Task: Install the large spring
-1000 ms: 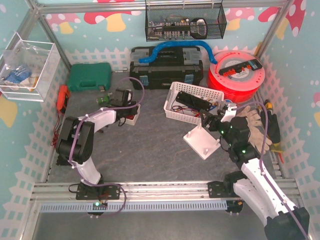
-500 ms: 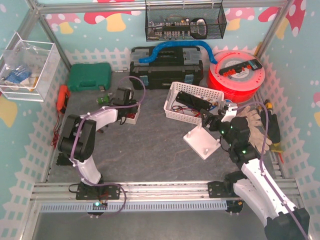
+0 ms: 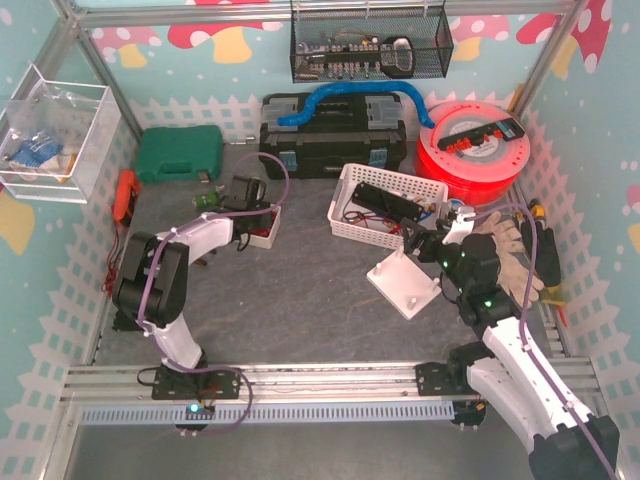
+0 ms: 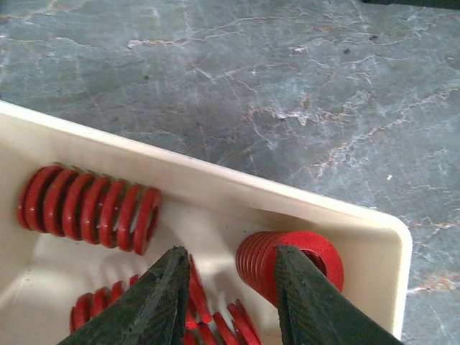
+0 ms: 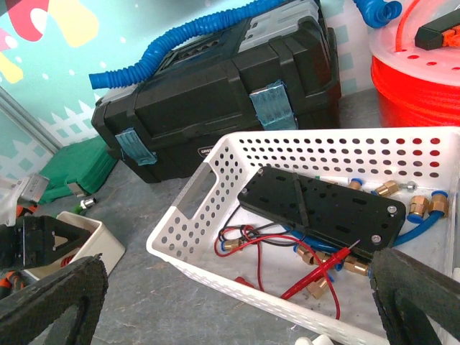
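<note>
The left gripper (image 4: 230,305) has barely shifted in the last second. It is poised with its jaws apart over the cream tray (image 4: 215,188), evidently to pick a spring. A large red spring (image 4: 88,208) lies to the left of its fingers, and another sits end-on just to their right. The right gripper (image 5: 233,302) waits with its fingers spread wide.

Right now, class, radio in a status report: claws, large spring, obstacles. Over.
Left claw open over cream tray of red springs, none gripped. Right claw open, facing white basket. Nothing blocking the tray.
</note>
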